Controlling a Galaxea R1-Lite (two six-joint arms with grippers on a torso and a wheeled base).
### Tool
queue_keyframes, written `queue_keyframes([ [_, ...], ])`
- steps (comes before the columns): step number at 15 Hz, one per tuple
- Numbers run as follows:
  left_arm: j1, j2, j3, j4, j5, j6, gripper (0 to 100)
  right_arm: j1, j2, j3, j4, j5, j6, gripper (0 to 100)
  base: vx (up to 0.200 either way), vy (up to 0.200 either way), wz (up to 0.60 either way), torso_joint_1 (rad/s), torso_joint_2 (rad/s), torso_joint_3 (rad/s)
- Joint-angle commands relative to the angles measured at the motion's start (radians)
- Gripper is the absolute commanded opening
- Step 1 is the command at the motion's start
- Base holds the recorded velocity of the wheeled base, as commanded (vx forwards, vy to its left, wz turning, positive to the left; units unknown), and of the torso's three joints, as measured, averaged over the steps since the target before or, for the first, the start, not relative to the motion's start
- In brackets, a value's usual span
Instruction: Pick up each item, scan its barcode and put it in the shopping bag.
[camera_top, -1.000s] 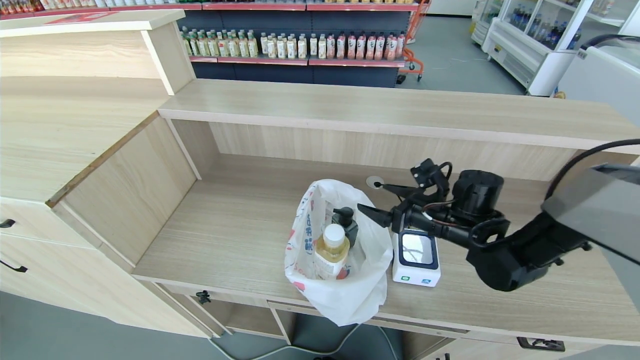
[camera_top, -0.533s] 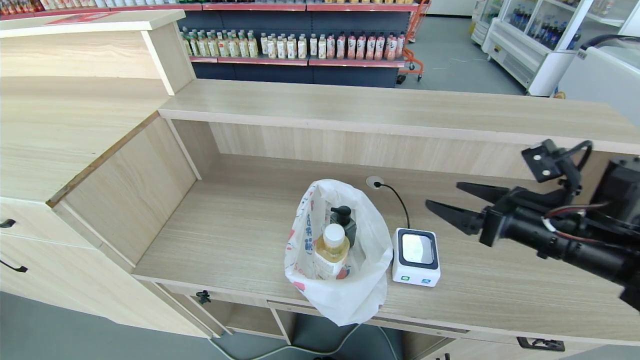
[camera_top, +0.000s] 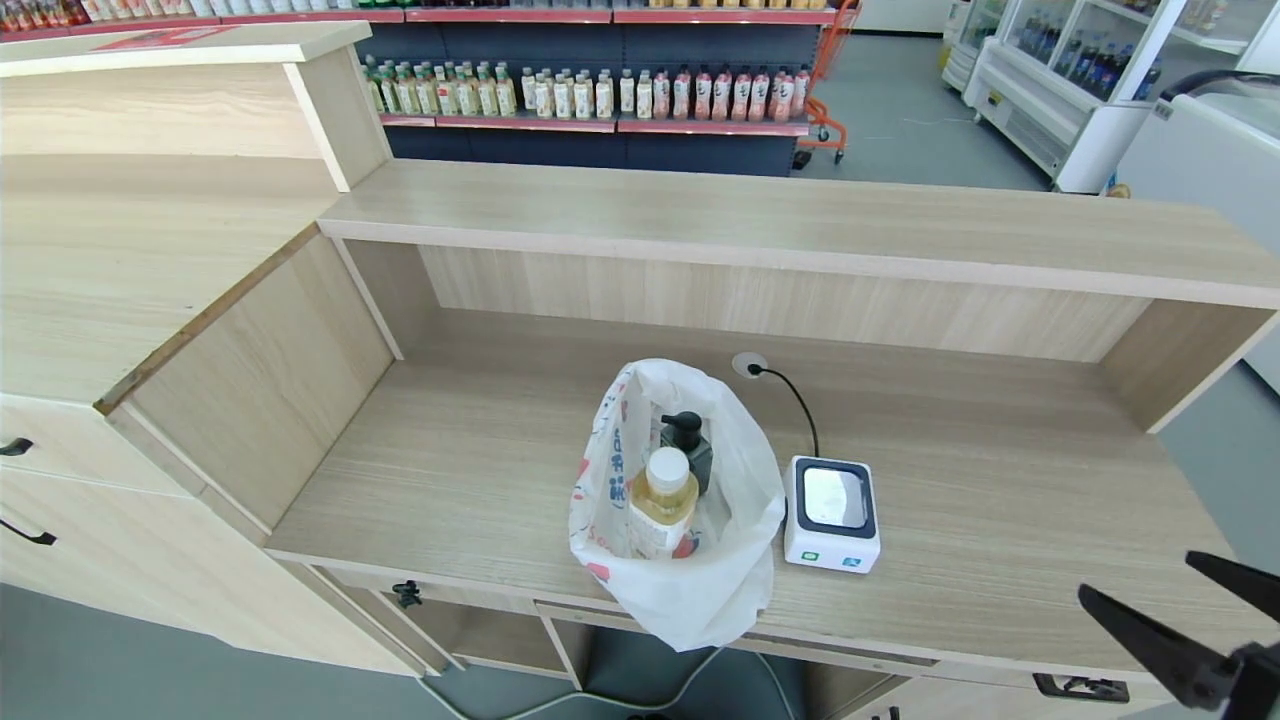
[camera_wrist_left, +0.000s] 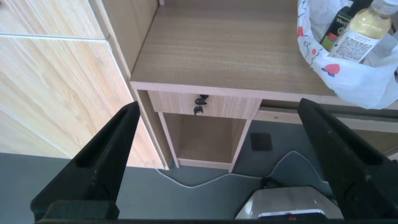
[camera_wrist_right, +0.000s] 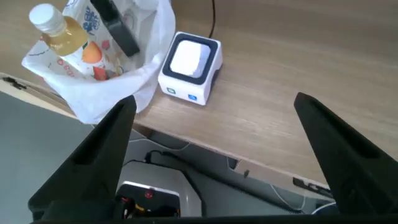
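Right gripper (camera_top: 1134, 574) back, well apart from shopping bag (camera_top: 690, 595)

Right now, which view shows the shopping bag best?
The head view: the whole shopping bag stands open on the counter, with the drink bottle and pump bottle inside. The left wrist view catches one side at its edge; the right wrist view cuts part of it off.
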Motion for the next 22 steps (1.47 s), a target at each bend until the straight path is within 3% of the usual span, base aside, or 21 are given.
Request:
queue_keyframes([
  [1,0.000,0.000,0.000,0.000,0.000,0.000,100,-0.072,-0.437,0.095,0.256,0.009,0.002,100,0.000,0.000,0.00,0.000,0.00,0.000],
  [5,0.000,0.000,0.000,0.000,0.000,0.000,100,-0.177,-0.746,0.111,0.474,0.051,0.010,100,0.000,0.000,0.00,0.000,0.00,0.000],
  [7,0.000,0.000,0.000,0.000,0.000,0.000,100,-0.196,-0.821,0.111,0.466,0.111,0.002,100,0.000,0.000,0.00,0.000,0.00,0.000],
  [11,0.000,0.000,0.000,0.000,0.000,0.000,100,-0.180,-0.861,0.111,0.469,0.106,-0.005,100,0.000,0.000,0.00,0.000,0.00,0.000],
  [16,0.000,0.000,0.000,0.000,0.000,0.000,100,-0.180,-0.861,0.111,0.464,0.105,0.143,100,0.000,0.000,0.00,0.000,0.00,0.000],
  [22,0.000,0.000,0.000,0.000,0.000,0.000,100,-0.180,-0.861,0.111,0.464,0.105,0.145,100,0.000,0.000,0.00,0.000,0.00,0.000],
])
